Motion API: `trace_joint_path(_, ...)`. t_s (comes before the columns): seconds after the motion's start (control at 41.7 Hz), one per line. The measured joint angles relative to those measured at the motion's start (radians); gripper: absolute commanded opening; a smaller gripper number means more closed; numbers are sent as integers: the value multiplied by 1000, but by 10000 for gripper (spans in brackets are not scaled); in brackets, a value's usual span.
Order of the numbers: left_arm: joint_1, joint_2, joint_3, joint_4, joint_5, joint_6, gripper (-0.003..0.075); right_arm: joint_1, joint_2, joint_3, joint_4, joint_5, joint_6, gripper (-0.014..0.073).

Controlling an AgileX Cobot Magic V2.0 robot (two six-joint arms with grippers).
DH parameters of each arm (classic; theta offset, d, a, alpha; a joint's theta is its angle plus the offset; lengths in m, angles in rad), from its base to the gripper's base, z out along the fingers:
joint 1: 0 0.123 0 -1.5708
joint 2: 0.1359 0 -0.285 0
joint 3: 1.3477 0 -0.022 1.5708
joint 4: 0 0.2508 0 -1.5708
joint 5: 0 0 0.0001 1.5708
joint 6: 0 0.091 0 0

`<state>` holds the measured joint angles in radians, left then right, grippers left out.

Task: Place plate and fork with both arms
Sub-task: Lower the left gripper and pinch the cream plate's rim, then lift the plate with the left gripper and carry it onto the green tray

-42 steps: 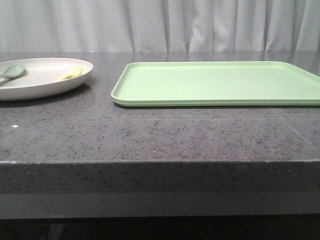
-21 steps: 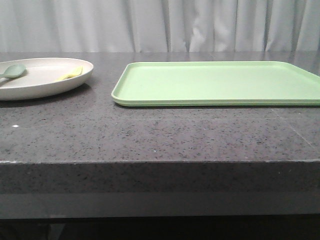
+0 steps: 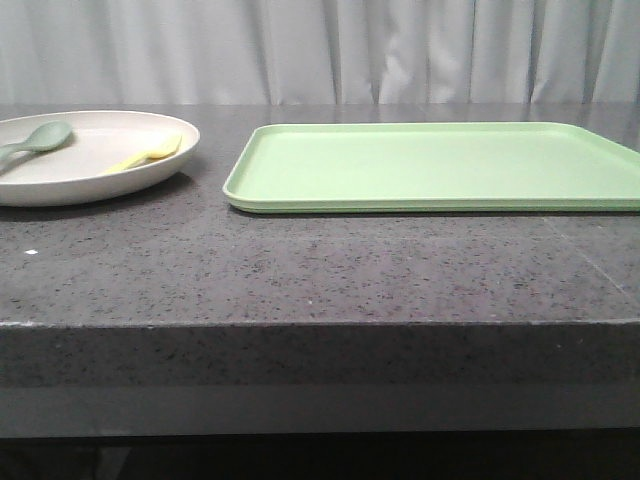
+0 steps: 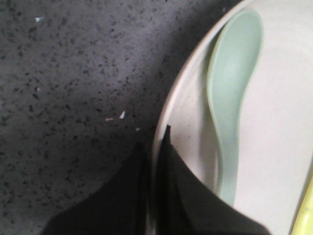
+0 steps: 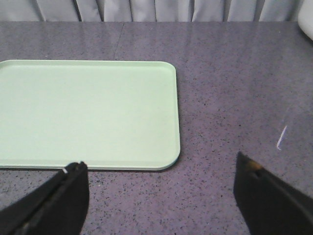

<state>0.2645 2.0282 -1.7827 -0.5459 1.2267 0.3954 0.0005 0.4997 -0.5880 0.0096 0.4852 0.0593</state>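
Front view: the plate [image 3: 90, 160] has slid a bit toward the tray [image 3: 440, 165] compared with a moment ago, with the fork [image 3: 150, 155] and spoon [image 3: 35, 140] riding along inside it. So I reckon the carry to the tray has started.

Left wrist view: the left gripper [image 4: 154, 161] is pinched tight on the plate's rim, one finger inside, one outside, right by the spoon.

Right wrist view: the right gripper [image 5: 161, 196] hangs wide open over the table [image 5: 234, 98] near the tray's corner, holding nothing.
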Motion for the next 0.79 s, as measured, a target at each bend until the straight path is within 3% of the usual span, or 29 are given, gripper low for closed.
trace_joint_path(0.383,-31,0,0,-65,-2,-38,-18,0,0,0,0,0,0,624)
trace_joint_path(0.791,-212,-2,-110,-31,2,-249,-18,0,0,0,0,0,0,624)
